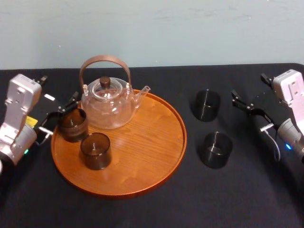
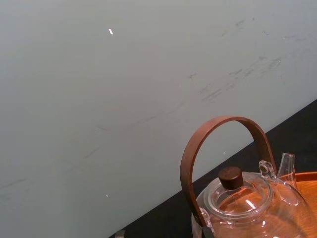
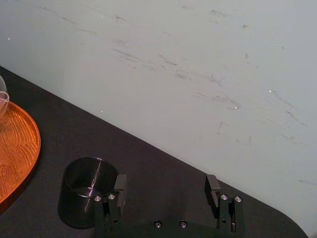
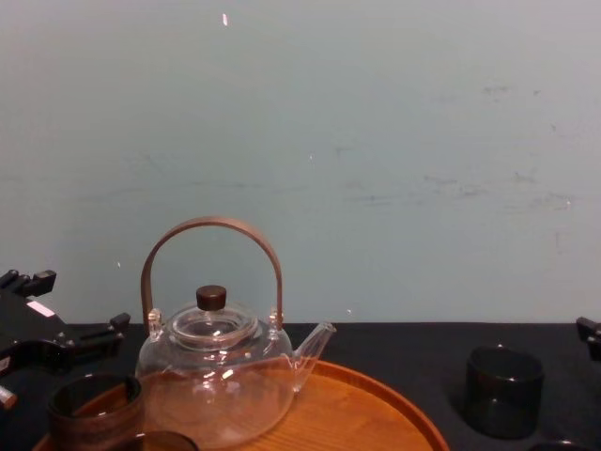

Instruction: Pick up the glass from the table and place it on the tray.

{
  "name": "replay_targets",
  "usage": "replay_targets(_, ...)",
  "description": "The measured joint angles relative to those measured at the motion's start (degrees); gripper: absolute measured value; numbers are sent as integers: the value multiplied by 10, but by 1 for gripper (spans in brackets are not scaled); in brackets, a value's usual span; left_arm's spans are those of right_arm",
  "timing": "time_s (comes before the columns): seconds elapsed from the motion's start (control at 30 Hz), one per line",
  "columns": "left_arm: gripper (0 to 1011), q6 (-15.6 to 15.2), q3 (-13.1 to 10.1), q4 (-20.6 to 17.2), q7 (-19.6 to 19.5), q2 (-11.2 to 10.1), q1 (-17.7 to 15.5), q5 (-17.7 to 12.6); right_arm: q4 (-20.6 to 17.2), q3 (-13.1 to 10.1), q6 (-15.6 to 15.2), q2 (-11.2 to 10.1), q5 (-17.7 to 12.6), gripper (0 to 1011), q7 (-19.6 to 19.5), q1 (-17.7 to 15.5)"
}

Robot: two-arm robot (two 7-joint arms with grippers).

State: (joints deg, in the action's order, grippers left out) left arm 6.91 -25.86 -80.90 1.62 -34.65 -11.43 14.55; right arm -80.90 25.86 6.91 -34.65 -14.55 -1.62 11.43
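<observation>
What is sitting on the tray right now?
On the tray: the teapot, a glass at the left rim beside the left gripper, and another glass nearer the front. Their bases cover the wood beneath.

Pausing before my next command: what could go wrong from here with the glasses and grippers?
1. The left gripper is at a glass by the tray's left rim, close to the teapot. Pulling away could tip the glass or nudge the teapot.
2. The open right gripper has the far table glass off to one side, not inside its opening. Advancing straight might knock it over.
</observation>
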Motion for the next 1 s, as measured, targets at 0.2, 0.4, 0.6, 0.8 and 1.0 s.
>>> replay_targets(0.2, 1001, 0, 0, 0, 0, 0, 0, 0, 0, 0, 0, 0, 0, 1002, 0, 0)
replay_targets(0.4, 1002, 0, 0, 0, 0, 0, 0, 0, 0, 0, 0, 0, 0, 1003, 0, 0)
replay_targets(0.6, 1001, 0, 0, 0, 0, 0, 0, 0, 0, 0, 0, 0, 0, 1003, 0, 0)
replay_targets(0.8, 1001, 0, 0, 0, 0, 0, 0, 0, 0, 0, 0, 0, 0, 1002, 0, 0)
replay_targets(1.0, 1001, 0, 0, 0, 0, 0, 0, 0, 0, 0, 0, 0, 0, 1002, 0, 0)
